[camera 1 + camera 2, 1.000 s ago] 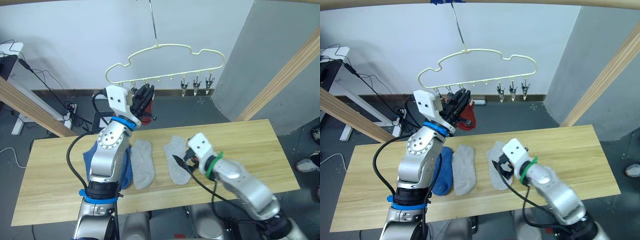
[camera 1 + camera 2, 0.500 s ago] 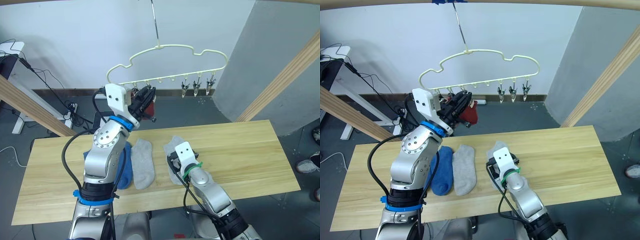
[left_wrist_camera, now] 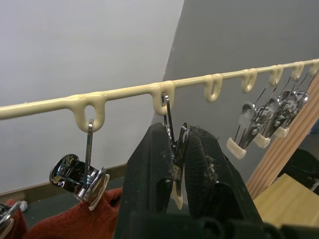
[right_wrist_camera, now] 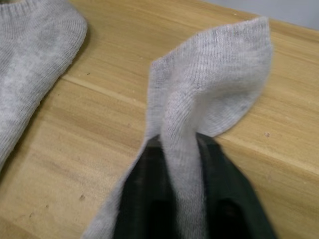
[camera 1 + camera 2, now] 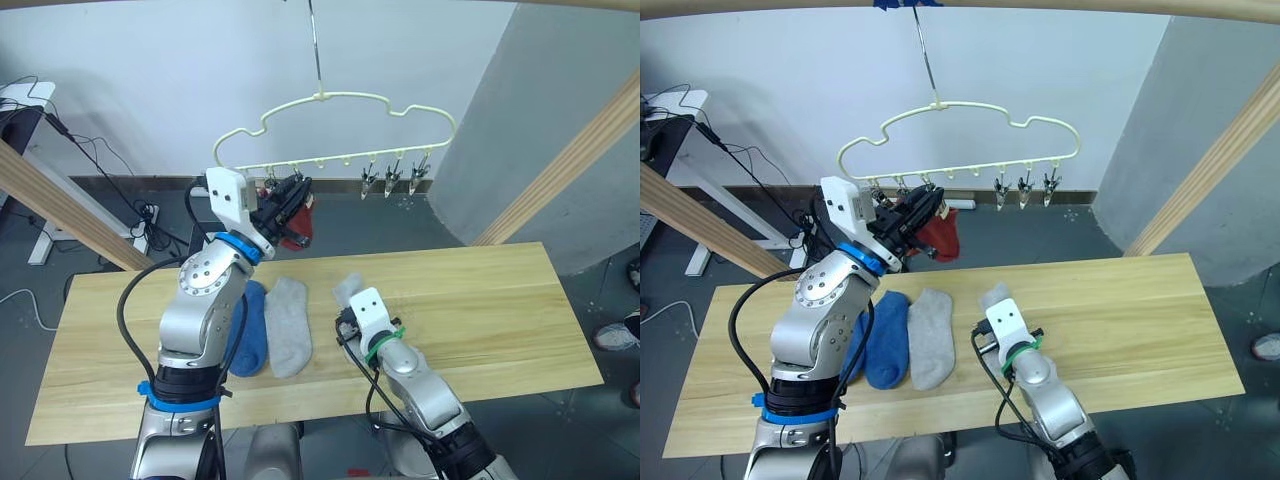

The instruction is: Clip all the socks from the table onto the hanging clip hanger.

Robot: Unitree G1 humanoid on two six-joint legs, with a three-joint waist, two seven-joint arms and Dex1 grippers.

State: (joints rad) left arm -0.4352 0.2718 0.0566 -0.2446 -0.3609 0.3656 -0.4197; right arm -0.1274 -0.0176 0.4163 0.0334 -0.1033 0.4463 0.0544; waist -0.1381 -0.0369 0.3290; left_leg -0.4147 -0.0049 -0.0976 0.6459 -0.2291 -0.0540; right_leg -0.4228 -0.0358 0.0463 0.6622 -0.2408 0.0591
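The cream clip hanger (image 5: 340,128) hangs over the table's far edge. My left gripper (image 3: 177,134) is raised to it and shut on one metal clip (image 3: 173,172). A rust red sock (image 5: 300,224) hangs beside that clip. On the table (image 5: 490,300), a blue sock (image 5: 250,322) and a light grey sock (image 5: 289,325) lie side by side. My right gripper (image 4: 182,144) is down on the tabletop, shut on a fold of a second grey sock (image 4: 214,84), whose end bunches up ahead of the fingers.
Slanted wooden poles of a frame rise at the right (image 5: 590,130) and left (image 5: 60,205). Three free clips (image 5: 395,176) hang at the hanger's right end. Cables (image 5: 100,170) lie on the floor behind the table's left part.
My right gripper has shut on the second grey sock, and the sock's end has bunched up off the table. The left gripper keeps its grip on the clip.
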